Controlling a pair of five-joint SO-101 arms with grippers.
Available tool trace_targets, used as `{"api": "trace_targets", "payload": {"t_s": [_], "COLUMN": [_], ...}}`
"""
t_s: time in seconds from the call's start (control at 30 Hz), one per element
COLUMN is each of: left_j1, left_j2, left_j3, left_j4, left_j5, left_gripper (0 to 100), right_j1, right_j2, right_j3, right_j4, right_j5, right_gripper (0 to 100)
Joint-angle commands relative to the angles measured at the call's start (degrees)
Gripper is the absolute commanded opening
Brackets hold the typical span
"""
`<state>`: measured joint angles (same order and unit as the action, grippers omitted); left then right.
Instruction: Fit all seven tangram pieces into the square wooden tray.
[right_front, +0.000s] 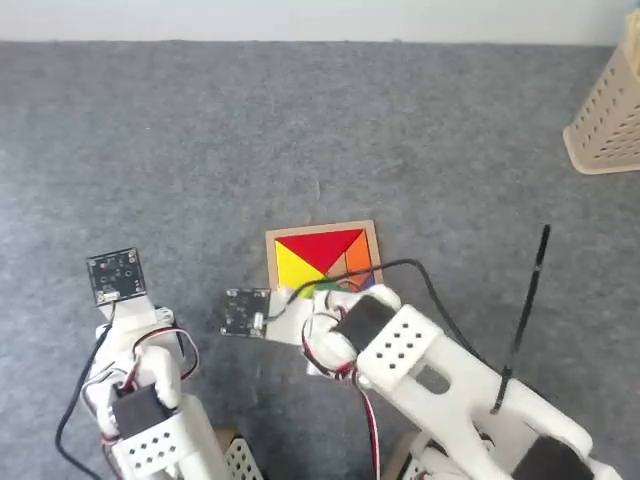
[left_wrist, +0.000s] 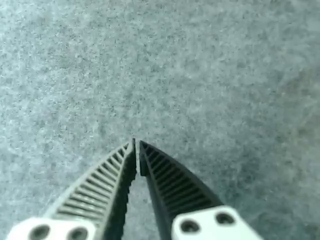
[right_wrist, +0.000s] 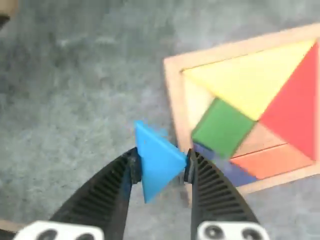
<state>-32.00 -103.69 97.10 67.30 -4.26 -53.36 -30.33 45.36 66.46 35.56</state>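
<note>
The right gripper (right_wrist: 160, 164) was closed on the blue triangle (right_wrist: 156, 159). One black ribbed finger (right_wrist: 107, 192) pressed on each side of it, and the jaws stood only as far apart as the piece was wide. The triangle was held just outside the square wooden tray (right_wrist: 172, 95), beside its rim and over the grey mat (right_wrist: 75, 90). Whether it touched the rim or the mat, I could not tell.

Inside the tray lay a yellow triangle (right_wrist: 250, 77), a red triangle (right_wrist: 297, 112), a green square (right_wrist: 222, 127) and an orange piece (right_wrist: 274, 161). The red one reached about to the edge of the picture. A dark blue piece (right_wrist: 230, 172) showed only as a narrow strip between the green square and the rim, partly behind a finger, so its shape was not possible to make out. Two pale patches beside the green square could be bare tray floor or another piece; I could not decide.

In the high view the right arm (right_front: 420, 350) covered the near part of the tray, and mostly red, yellow and orange were seen there.

The left gripper (left_wrist: 136, 145) hung over bare mat, its fingers almost together with only a thin slit between them, holding nothing. A beige perforated basket (right_front: 605, 110) stood at the far corner, cut off by the frame.
</note>
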Motion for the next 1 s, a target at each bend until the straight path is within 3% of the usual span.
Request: {"api": "trace_targets", "payload": {"t_s": [0.0, 0.47, 0.77, 0.97], "left_j1": [0.18, 0.18, 0.18, 0.18], "left_j2": [-0.44, -0.44, -0.44, -0.44], "left_j3": [-0.48, -0.48, -0.48, -0.48], "left_j4": [0.35, 0.35, 0.35, 0.35], "left_j5": [0.88, 0.88, 0.88, 0.88], "left_gripper": [1, 1, 1, 1], "right_j1": [0.66, 3.91, 4.70, 4.70], "right_j2": [1.98, 26.07, 30.29, 30.64], "right_j3": [-6.68, -23.03, -23.82, -23.65], "right_j4": [0.84, 0.75, -1.01, -3.38], "right_j5": [1.05, 5.98, 11.78, 11.25], "right_gripper": [9.0, 9.0, 9.0, 9.5]}}
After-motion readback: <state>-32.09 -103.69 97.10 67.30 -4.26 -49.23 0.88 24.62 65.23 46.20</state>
